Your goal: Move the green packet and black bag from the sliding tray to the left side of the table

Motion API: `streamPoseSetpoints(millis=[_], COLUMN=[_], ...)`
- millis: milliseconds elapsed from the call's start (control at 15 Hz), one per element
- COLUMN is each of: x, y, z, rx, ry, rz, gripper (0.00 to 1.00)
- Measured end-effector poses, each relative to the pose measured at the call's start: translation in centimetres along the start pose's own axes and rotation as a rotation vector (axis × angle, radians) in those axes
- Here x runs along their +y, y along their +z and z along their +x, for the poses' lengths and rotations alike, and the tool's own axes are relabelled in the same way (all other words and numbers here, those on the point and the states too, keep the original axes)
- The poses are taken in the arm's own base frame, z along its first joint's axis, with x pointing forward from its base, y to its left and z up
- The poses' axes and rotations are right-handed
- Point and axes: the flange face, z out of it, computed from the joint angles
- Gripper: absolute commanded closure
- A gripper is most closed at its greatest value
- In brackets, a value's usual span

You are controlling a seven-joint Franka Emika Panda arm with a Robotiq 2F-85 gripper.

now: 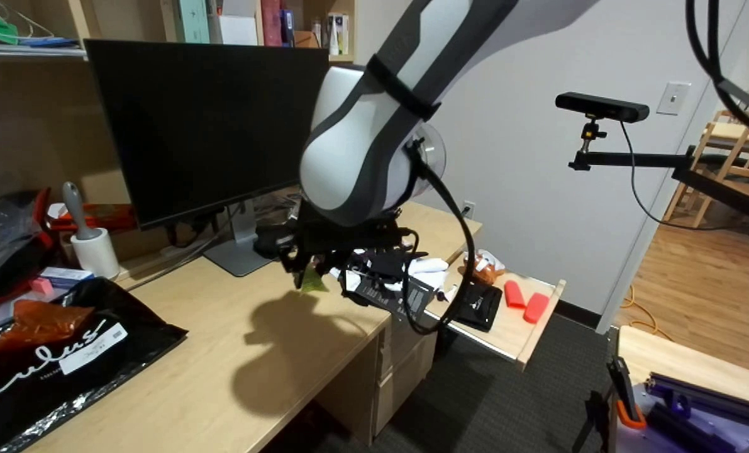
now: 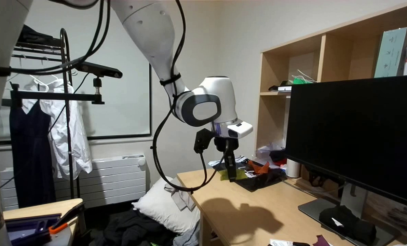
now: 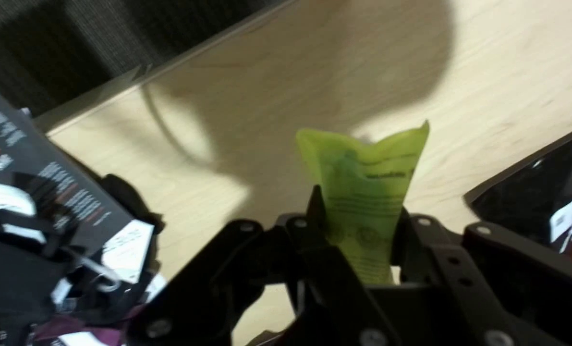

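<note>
We had the green packet [image 3: 366, 202] squeezed in the tool [image 3: 360, 205], with the counter [image 1: 185, 396] lying beneath, apart from both.

The packet [image 3: 366, 192], translucent yellow-green and printed with dark lines, is pinched in the tool [image 3: 359, 215] above the pale-wood tabletop [image 1: 204, 352], its free end splayed into two corners. The bag [image 1: 478, 307], black, flat and squarish with a small pale marking, is seen lying on the tray [image 1: 512, 335], well apart from the packet. The tray, likewise pale, is drawn out past the tabletop's edge.
</note>
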Motion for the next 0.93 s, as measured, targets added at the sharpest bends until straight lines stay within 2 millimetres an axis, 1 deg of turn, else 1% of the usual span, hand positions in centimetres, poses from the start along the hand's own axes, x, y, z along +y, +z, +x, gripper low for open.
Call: streamPoseSetpoints(millis=[67,200,467,533,667,733,800,933], x=[-2.1,-5.7,-10.9,-12.0,-13.6,-13.9,-14.0,-13.8], y=[0.7,2.2,5.2,5.8,6.6,6.8,6.9,6.9], z=[-1.1,-3.1,-5.9,-6.3,-6.9,-6.9,-6.8,-6.7], rx=[-0.011,-0.032,-0.045,-0.044,-0.041,-0.040,-0.039,-0.037], ry=[-0.039,-0.111,-0.241,-0.266,-0.293,-0.297,-0.297,-0.295], rz=[0.009,0.020,0.018,0.019,0.026,0.027,0.027,0.025], gripper=[0.91,0.90,0.89,0.78,0.78,0.78,0.89,0.89])
